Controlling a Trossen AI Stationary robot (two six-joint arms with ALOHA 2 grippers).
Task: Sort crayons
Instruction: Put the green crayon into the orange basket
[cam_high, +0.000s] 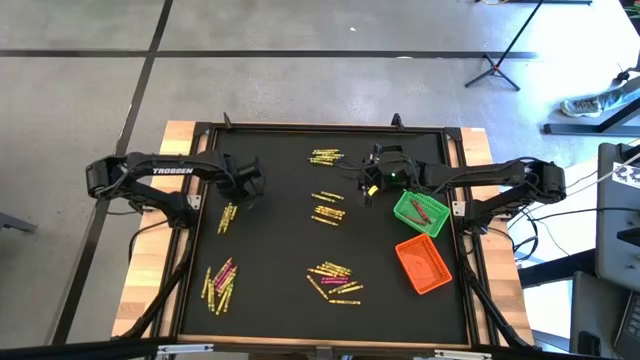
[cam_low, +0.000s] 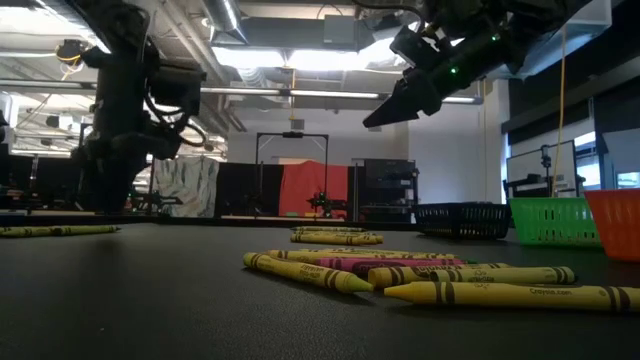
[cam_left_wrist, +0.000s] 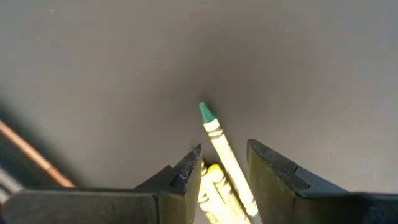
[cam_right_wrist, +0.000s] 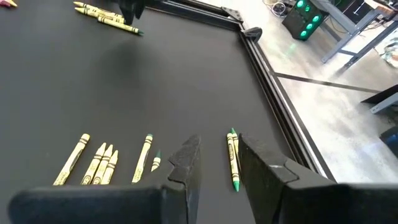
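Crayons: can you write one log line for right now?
left pincer: open around green-tipped crayon | right pincer: open, empty, raised | bins: right side

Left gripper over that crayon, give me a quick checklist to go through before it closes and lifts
1. Crayon between the fingers: ok. In the left wrist view a green-tipped crayon lies in the gap of the left gripper.
2. Fingers open: ok, with clear space on both sides of the crayon.
3. Only one crayon in the gap: not ok, another crayon lies close beside it.
4. Right gripper out of the way: ok, it hangs raised on the other side of the mat.
5. Green bin reachable: ok, it sits uncovered by the right edge.
6. Right gripper empty: ok, nothing between its fingers.
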